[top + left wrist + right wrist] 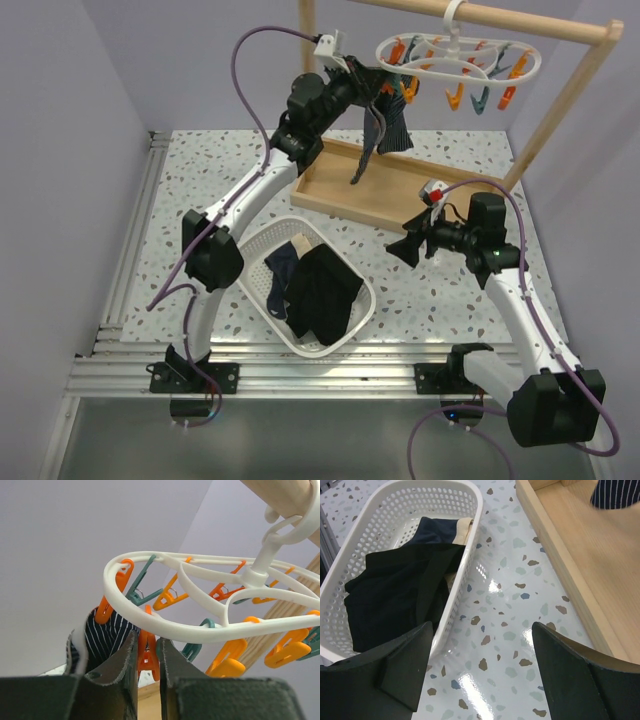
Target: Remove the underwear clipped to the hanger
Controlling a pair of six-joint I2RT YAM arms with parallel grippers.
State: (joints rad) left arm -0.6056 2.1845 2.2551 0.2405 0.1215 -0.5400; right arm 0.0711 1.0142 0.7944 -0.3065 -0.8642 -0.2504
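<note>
The left gripper [147,639] is almost shut — it pinches an orange clip [146,655] on the hanger [252,577], up at 1 o'clock over the table. The striped underwear [102,635] hangs just at 6 o'clock of that clip. The right gripper [481,627] is wide open and holds nothing — the basket [479,500] with dark underwear [395,595] sits at about 8 o'clock from it.

One hanger [458,55] is counted, with one striped garment [393,128] hanging from it. Two garments are counted in the one basket [262,238]: one black garment [322,295], one navy garment [282,266]. One wooden tray [345,190] is counted
</note>
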